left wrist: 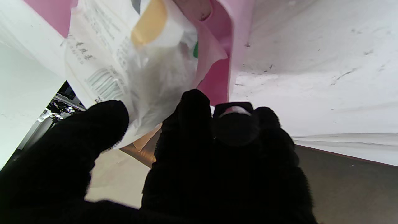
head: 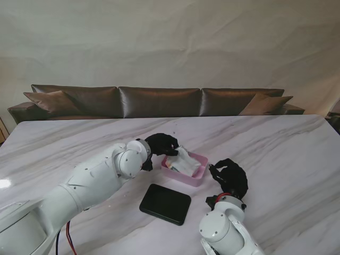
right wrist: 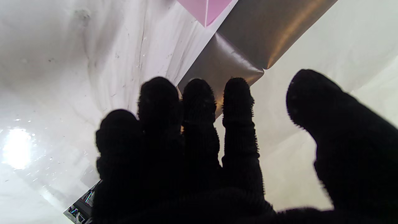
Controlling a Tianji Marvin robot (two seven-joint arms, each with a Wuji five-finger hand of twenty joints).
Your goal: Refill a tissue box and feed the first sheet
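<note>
Tissue pack [head: 183,162] sits inside the pink tissue box [head: 197,178] near the middle of the marble desk [head: 276,154], seen from the stand. It lies tilted, one end raised over the box's left rim, so it is not yet seated flat. The left hand [head: 161,144] is at that raised end, and the right hand [head: 229,178] hovers just right of the box, touching nothing. A black lid [head: 165,204] lies on the desk nearer to me, apart from the box, I think so that the box is open for filling.

From the left wrist, the thumb and fingers [left wrist: 192,109] pinch the crinkled plastic wrapper [left wrist: 124,71] of the pack, with the pink wall beside it. This grip probably serves to guide the pack down.

From the right wrist, the fingers [right wrist: 196,99] are spread and hold nothing; only a pink corner [right wrist: 206,7] of the box is visible beyond them.
</note>
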